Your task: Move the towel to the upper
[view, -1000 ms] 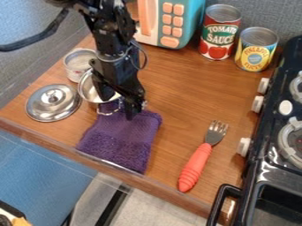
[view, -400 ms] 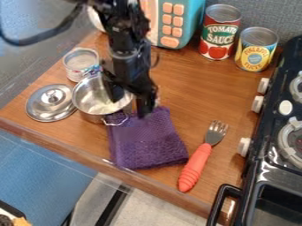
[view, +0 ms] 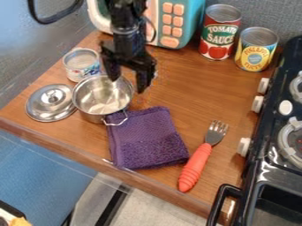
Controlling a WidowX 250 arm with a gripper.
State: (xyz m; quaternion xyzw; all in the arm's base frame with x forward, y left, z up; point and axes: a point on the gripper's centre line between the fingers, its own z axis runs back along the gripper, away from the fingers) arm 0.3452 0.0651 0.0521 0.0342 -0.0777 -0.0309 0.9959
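The black gripper hangs over the right part of the metal pot, its two fingers spread apart with nothing held between them. Below it in the view, the purple towel lies flat on the wooden counter, near the front edge. The towel's upper left corner meets the pot's handle, and its lower right corner is close beside the orange fork handle. Between the gripper and the towel there is a gap.
The metal pot stands left of centre, with a lid and a small can beside it. A fork lies right of the towel. Two cans and a toy microwave stand behind; the stove is at right.
The towel has shifted right and turned, ending beside the fork. The gripper moved right with it, then up and away from it. The pot is now more uncovered.
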